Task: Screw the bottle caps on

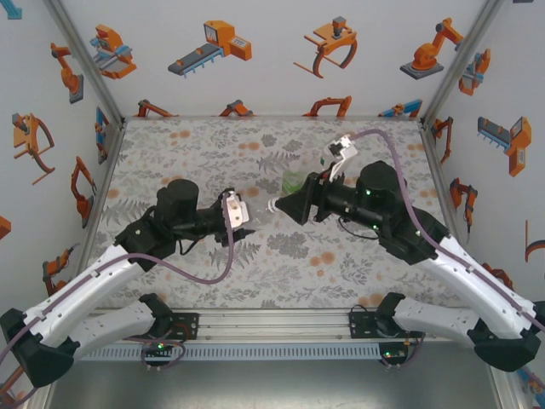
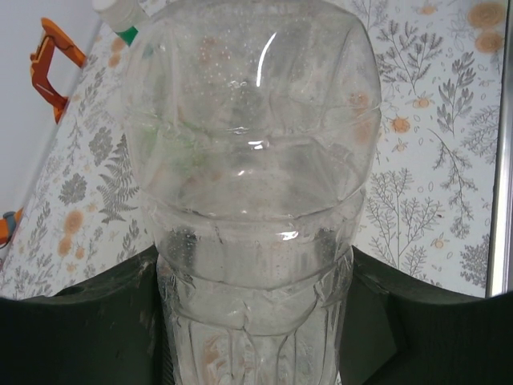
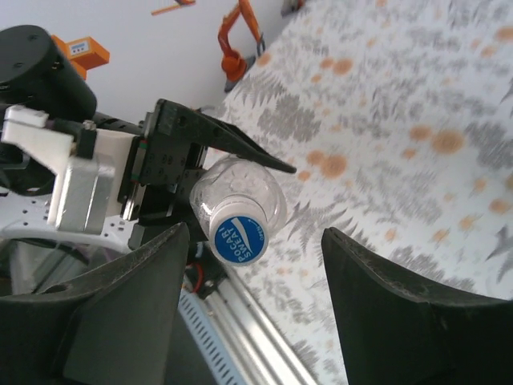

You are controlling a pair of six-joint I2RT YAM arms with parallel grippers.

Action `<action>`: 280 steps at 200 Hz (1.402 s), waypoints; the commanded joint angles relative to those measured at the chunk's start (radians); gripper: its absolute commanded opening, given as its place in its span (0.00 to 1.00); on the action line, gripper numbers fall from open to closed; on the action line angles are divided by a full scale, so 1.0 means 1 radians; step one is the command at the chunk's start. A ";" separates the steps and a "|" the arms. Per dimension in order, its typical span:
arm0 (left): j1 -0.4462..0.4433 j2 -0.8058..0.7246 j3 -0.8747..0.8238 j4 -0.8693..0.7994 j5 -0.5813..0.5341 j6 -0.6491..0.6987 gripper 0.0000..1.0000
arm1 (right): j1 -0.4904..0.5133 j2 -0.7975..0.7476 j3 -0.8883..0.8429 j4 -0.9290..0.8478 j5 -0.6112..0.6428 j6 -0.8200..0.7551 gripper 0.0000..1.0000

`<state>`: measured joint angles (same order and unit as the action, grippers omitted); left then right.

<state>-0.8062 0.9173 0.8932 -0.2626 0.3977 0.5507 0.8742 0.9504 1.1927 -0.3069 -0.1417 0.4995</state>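
Blue round plastic bottle cap point(image 3: 239, 239): on neck of colourless see-through plastic bottle point(image 2: 256, 200), mid-scene.
Left gripper point(image 1: 236, 213): clamped on bottle body, neck pointing right.
Right gripper point(image 1: 279, 205): fingers spread, cap beyond their tips, touching neither.

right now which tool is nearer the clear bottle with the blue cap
Left. The left tool grips the clear bottle round its body. The right tool is open, with its fingers still short of the blue cap, not touching it.
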 commanded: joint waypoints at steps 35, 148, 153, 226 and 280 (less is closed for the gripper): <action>-0.002 -0.043 -0.004 0.159 0.139 -0.175 0.00 | 0.004 -0.192 -0.196 0.428 -0.030 -0.313 0.63; -0.011 0.026 -0.099 0.789 0.576 -0.639 0.00 | 0.004 -0.033 -0.135 0.856 -0.648 -0.318 0.64; -0.014 0.029 -0.096 0.793 0.588 -0.642 0.00 | 0.005 -0.030 -0.131 0.854 -0.644 -0.322 0.64; -0.043 0.051 -0.097 0.798 0.630 -0.634 0.00 | 0.004 -0.014 -0.116 0.870 -0.662 -0.289 0.46; -0.045 0.052 -0.097 0.799 0.629 -0.625 0.00 | 0.005 0.009 -0.103 0.908 -0.701 -0.223 0.34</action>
<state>-0.8448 0.9691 0.7982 0.4946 0.9977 -0.0673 0.8742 0.9478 1.0485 0.5404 -0.8028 0.2317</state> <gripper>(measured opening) 0.577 0.377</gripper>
